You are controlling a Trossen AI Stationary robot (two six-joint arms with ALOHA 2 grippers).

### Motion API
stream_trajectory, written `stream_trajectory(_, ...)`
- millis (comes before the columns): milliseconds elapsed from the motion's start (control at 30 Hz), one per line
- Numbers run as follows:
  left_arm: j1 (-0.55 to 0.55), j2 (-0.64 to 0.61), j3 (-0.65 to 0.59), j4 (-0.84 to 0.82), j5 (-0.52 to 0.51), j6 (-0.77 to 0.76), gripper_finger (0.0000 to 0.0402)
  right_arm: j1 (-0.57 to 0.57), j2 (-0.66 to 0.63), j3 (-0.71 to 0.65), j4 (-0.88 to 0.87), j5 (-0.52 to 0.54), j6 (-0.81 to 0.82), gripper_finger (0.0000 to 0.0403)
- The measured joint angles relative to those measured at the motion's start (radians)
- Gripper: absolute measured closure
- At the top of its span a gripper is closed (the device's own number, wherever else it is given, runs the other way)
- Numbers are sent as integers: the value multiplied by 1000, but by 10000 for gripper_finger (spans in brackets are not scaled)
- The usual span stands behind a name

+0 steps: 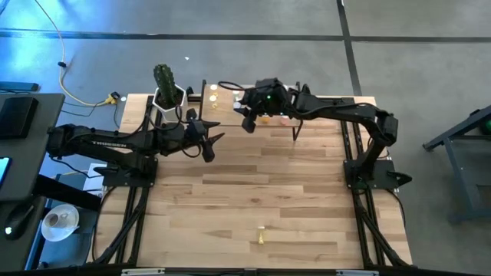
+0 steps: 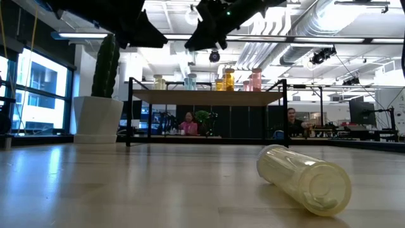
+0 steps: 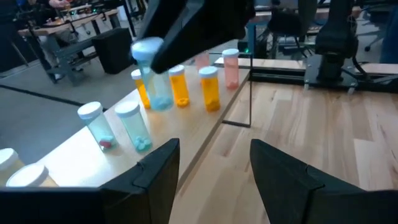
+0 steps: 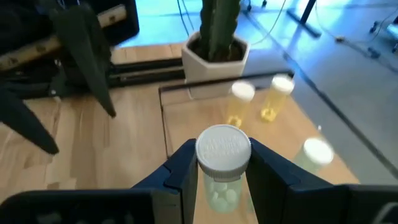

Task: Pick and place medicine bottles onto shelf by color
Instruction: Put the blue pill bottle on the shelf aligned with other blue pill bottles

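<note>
My two arms, seen from above

Both are matte black, jointed tubes on black frame bases; my left arm (image 1: 107, 143), at frame left, carries white lettering along its link, and my right arm (image 1: 337, 111), upper right, shows a small green light near its wrist and thin black cables.

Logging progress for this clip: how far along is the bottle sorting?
Done: several bottles stand on the shelf, among them orange ones. In hand: the right gripper holds a white-capped bottle above the shelf; the left gripper is open and empty. Left: one yellowish bottle lying on the table.
</note>
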Motion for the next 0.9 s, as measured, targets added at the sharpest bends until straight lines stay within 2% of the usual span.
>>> stream_trajectory(267,0,0,0,-9,0,0,218,37,-3,0,-117,0,36,304)
stream_trajectory(533,0,0,0,-4,-5,-3,218,107,-44,0,-198,13,-19,304)
stream_trajectory(733,0,0,0,-5,-21,-3,218,120,-66,0,-288,13,-58,304)
stream_trajectory(800,1,0,0,-7,-23,0,218,119,-68,-27,-287,-8,-65,304)
stream_trajectory(900,6,0,0,-8,-24,-1,218,115,-84,-138,-232,-48,-61,304)
